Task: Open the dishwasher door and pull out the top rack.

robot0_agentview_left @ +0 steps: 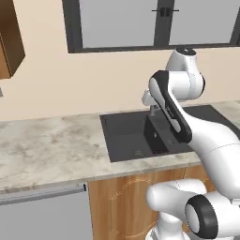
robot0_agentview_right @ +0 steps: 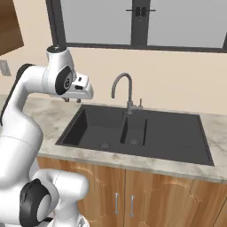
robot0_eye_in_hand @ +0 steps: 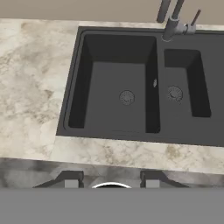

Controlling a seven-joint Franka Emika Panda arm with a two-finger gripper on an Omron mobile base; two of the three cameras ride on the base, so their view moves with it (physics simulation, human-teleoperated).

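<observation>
The dishwasher door is a flat grey panel at the lower left, under the counter edge. It stands shut, its silver bar handle running along its top. The top rack is hidden behind it. My gripper hangs high above the counter at the left rim of the sink, pointing down, far above and to the right of the door. In the hand view its two dark fingertips stand apart with nothing between them, against the grey floor in front of the counter. The gripper also shows beside the arm's elbow.
A black double-bowl sink with a curved grey faucet is set in the marble counter. Wooden cabinet doors with vertical handles sit below it. A window spans the wall, and a wooden upper cabinet hangs at the left.
</observation>
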